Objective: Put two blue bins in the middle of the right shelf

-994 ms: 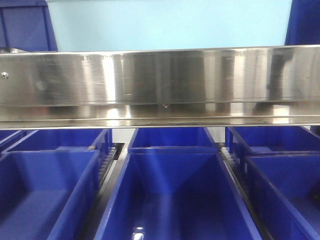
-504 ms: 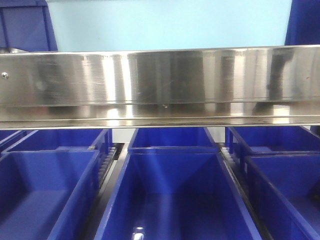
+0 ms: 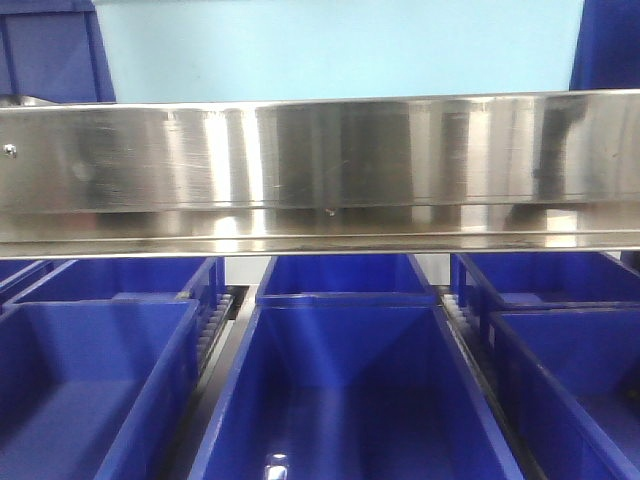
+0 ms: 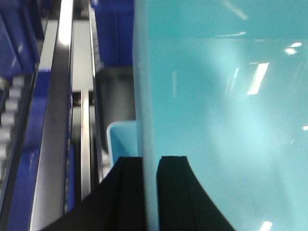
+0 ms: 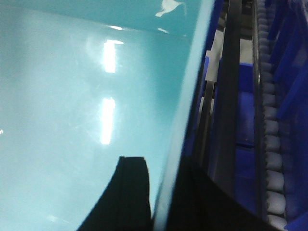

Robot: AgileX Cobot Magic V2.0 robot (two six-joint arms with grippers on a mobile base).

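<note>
Brushed steel of a shelf rail (image 3: 320, 170) runs across the front view, with a row of dark blue bins (image 3: 345, 400) sitting open on the level below it. Above it is a pale blue face that I take to be my load, though from that view I cannot be sure. My left gripper (image 4: 150, 162) is pinched on one side wall of the pale blue bin (image 4: 216, 120), one black finger on each face of the wall. My right gripper (image 5: 165, 166) is clamped the same way on the opposite wall, so the bin hangs between my two arms, near the shelving and resting on nothing I can see. Right of that wall a roller track (image 5: 272, 159) runs away into the far shelving. I judge this to be the carry toward the right shelf's middle level. To do it well I should move both wrists together at one height so the thin walls neither twist nor slip from my fingers, lift the bin's floor clear of the steel rail before pushing in, set it squarely on the rollers, and open only once its weight is on the shelf
</note>
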